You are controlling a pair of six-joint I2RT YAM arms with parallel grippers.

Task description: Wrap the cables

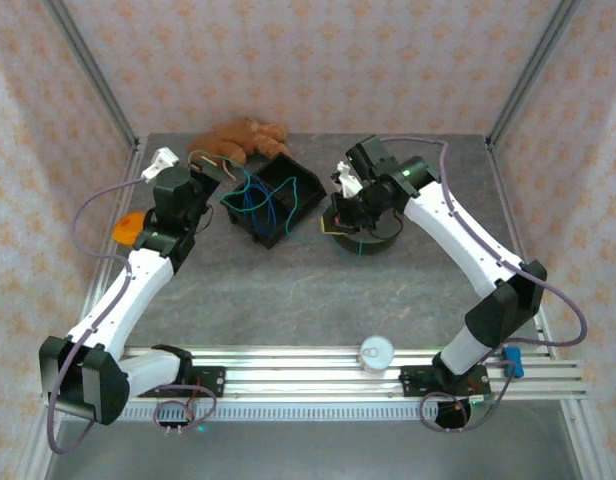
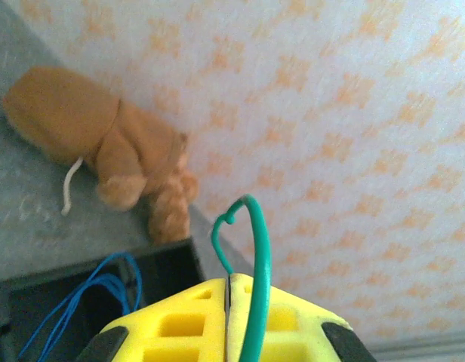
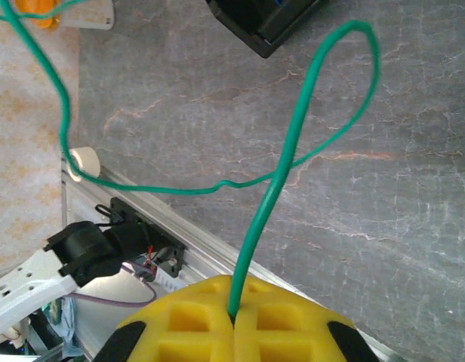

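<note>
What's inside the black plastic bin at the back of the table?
Tangled loops of thin blue cable, with thin green cable strands crossing the black plastic bin. Its floor under the tangle is visible.
</note>
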